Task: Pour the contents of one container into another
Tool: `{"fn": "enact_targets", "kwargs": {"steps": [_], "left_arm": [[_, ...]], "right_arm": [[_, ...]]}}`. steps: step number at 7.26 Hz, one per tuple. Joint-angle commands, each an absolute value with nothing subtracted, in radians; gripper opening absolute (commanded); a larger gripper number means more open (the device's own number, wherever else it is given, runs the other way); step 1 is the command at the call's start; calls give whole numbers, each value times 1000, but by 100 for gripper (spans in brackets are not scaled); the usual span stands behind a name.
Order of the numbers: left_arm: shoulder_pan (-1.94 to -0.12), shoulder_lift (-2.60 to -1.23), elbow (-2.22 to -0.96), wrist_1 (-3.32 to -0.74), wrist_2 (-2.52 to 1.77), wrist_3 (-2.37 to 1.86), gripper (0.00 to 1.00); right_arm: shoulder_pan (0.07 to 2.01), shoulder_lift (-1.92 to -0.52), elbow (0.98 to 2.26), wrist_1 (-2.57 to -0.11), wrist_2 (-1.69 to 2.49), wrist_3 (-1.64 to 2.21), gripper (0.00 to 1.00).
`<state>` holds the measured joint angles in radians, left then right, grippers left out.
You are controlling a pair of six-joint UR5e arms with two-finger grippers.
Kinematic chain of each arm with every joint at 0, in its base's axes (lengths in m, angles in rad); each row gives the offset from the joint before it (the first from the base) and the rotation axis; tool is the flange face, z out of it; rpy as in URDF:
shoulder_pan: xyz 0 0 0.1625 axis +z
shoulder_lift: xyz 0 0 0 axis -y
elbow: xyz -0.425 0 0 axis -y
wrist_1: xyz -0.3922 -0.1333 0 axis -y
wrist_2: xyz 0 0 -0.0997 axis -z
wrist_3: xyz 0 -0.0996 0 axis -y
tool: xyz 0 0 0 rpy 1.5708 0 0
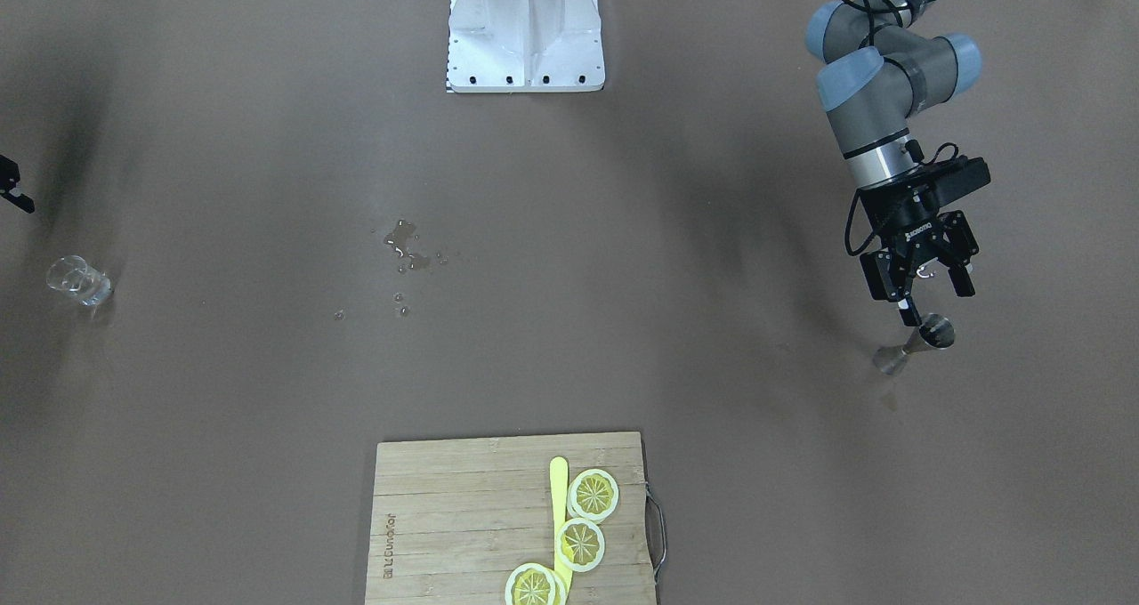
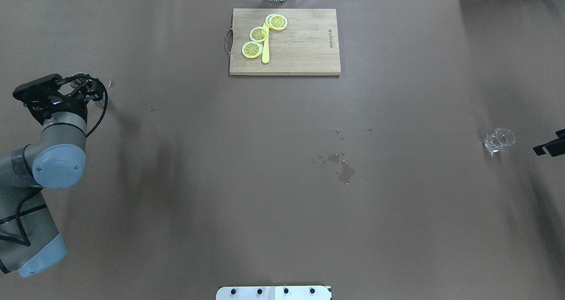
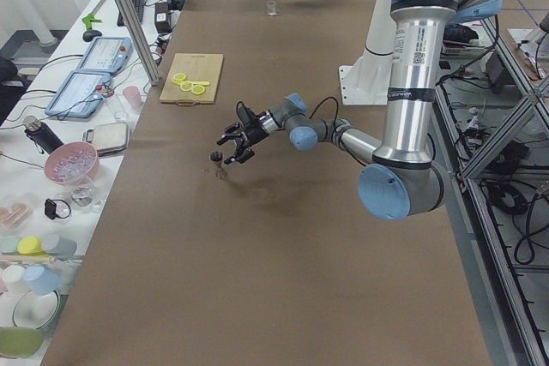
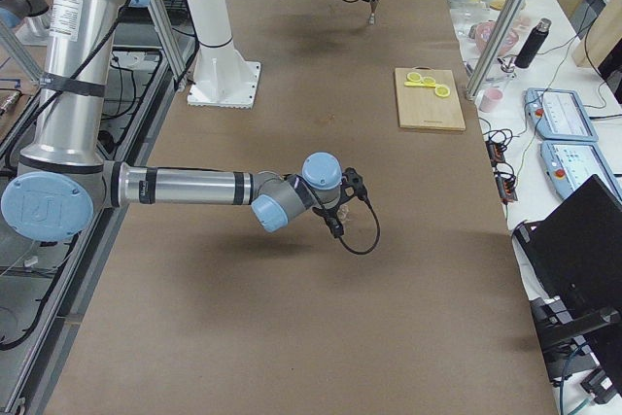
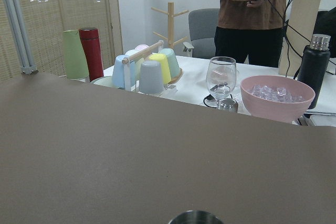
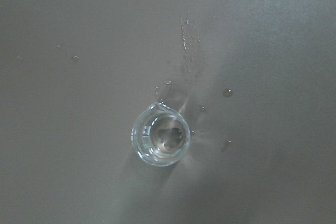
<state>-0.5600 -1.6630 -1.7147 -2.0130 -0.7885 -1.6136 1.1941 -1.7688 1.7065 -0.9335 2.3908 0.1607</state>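
1 steel jigger (image 1: pixel 916 342) upright at counter's (image 1: pixel 623 231) left end, just beside L tool (image 1: pixel 925 289), which is spread wide and empty. 1 glass beaker (image 1: pixel 80 280) at right end near R tool (image 2: pixel 547 149), also spread wide and empty. Also 1 cutting board (image 1: pixel 463 516), 3 lemon slices (image 1: pixel 593 495), 1 yellow knife (image 1: pixel 559 498); puddle (image 1: pixel 409 245) mid-counter.

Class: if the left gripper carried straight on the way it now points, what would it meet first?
Most likely the metal jigger, standing just ahead of the open left gripper; its rim shows low in the wrist view. Exact depth is unclear.
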Motion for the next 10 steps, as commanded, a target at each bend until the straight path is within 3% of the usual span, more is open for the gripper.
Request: {"fn": "enact_targets", "kwargs": {"steps": [1,6,10], "left_arm": [[-542,-1709,-1628,-2022,-735,-1644,93],[-519,-1782,-1445,-2083,-625,-1699,93],[-479,-1781,-1425,-2082,-560,-1747,85]], "right_arm": [[1151,-1781,1716,-849,2356,181,100],[1108,-1812,1707,-619,2274,211,100],[986,-1853,1675,-394,2094,410,100]]}}
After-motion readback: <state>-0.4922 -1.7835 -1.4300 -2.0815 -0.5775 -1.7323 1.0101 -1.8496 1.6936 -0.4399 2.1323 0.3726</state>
